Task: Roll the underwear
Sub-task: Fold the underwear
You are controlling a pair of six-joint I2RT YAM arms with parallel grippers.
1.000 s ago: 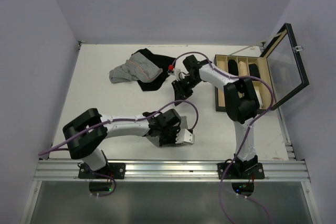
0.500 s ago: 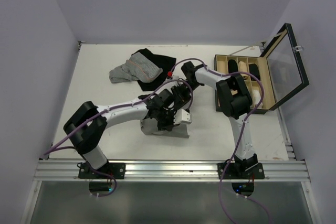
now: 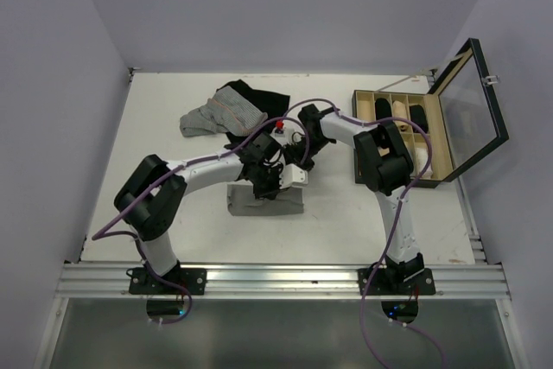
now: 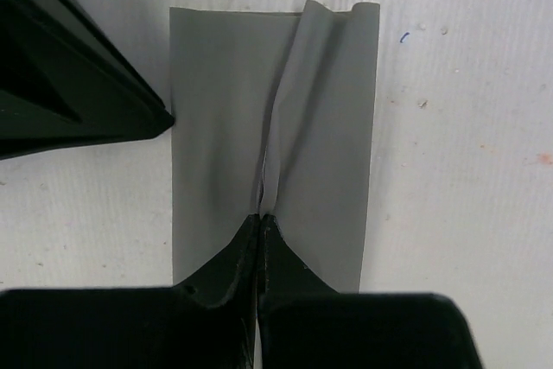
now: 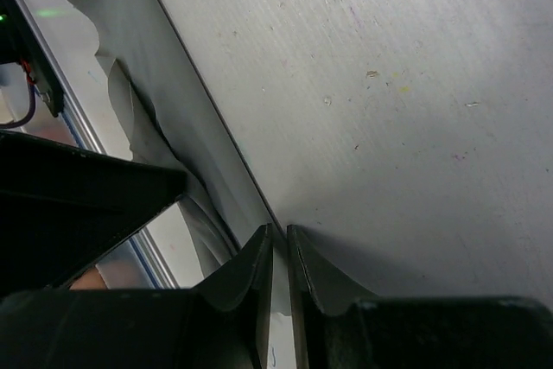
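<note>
Left hand (image 4: 261, 218) is pinched shut on the underwear (image 4: 320, 127). At its 1 o'clock corner, right hand (image 5: 279, 235) is nearly closed; I cannot tell whether it holds anything.

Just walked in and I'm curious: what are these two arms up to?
They are working on grey underwear lying as a flat strip on the table. The left gripper pinches a ridge of the cloth. The right gripper sits close by, fingers nearly together; whether it holds cloth is unclear.
</note>
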